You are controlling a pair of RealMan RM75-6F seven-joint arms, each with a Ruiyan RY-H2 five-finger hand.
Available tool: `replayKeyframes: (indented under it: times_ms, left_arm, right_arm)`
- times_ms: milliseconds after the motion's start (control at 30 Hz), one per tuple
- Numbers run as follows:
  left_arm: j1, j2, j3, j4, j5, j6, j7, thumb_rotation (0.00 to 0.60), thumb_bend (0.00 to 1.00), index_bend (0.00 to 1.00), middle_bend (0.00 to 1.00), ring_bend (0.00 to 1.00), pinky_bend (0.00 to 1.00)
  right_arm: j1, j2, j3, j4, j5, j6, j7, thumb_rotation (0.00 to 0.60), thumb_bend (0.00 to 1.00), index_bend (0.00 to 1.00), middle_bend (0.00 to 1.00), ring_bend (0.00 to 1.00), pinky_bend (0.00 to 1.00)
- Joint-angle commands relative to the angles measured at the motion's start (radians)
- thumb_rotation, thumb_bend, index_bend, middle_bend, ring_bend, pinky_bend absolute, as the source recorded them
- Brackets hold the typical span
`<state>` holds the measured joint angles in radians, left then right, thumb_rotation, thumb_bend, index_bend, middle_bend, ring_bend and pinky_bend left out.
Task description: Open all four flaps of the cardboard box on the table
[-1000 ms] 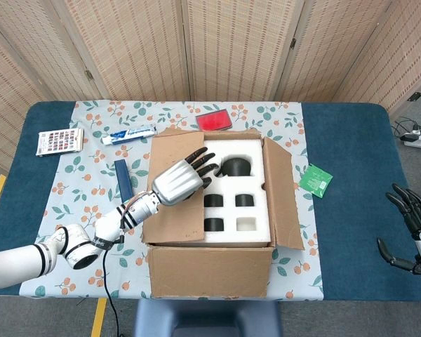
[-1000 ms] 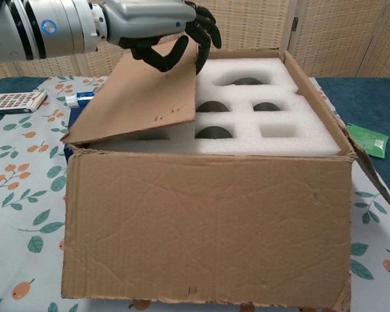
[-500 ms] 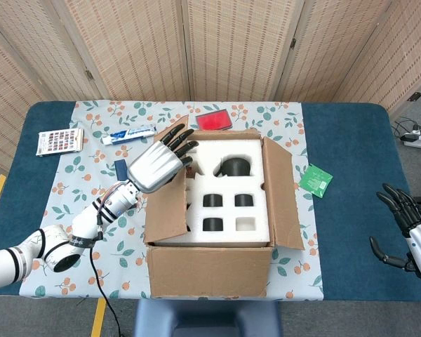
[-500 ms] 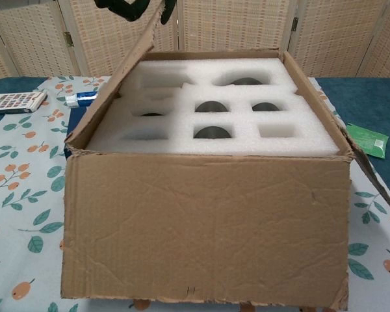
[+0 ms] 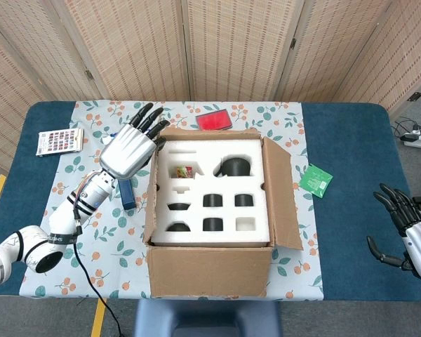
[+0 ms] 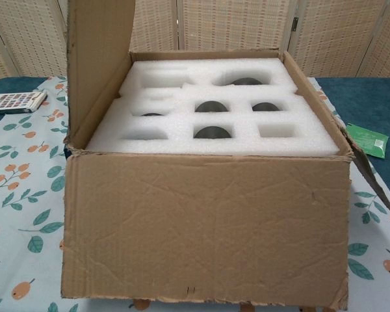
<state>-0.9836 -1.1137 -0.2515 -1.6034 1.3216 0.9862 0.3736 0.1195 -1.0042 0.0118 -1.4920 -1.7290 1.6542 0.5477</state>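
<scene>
The cardboard box [image 5: 210, 270] stands mid-table with white foam [image 5: 210, 189] showing inside. Its left flap [image 5: 153, 184] stands upright, seen edge-on from the head view and tall at the left in the chest view [image 6: 101, 58]. The right flap [image 5: 281, 193] leans outward, the front flap hangs down [image 6: 208, 227], and the back flap [image 5: 217, 132] is folded back. My left hand [image 5: 130, 147] is just outside the left flap, fingers spread, fingertips at its top edge, holding nothing. My right hand [image 5: 405, 235] hovers open at the table's right edge.
A blue bar [image 5: 126, 193] lies left of the box under my left forearm. A colour card [image 5: 59, 140], a toothpaste tube [image 5: 116, 137] and a red item [image 5: 214, 121] lie behind. A green packet [image 5: 315, 180] is on the right. A cable [image 5: 105, 309] hangs at the front left.
My left hand swung the left flap from lying over the foam up to upright, moving left and out of the chest view. The right hand shifted slightly.
</scene>
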Motion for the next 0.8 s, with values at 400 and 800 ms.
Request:
replayKeyframes:
  times_ms: [400,800]
  left_arm:
    - [0.056,0.065,0.0,0.001,-0.077,0.033,0.083,0.6,1.0,0.53,0.24,0.08,0.0]
    - [0.128,0.088,0.017,0.061,-0.136,0.057,0.064,0.6,1.0,0.54,0.24,0.07,0.0]
  right_arm:
    - [0.0,-0.001,0.002,-0.004,0.006,0.001,-0.005,0.393,0.52,0.0,0.0,0.05,0.0]
    - [-0.002,-0.003,0.003,-0.01,0.003,0.008,-0.016,0.391,0.52,0.0,0.0,0.05,0.0]
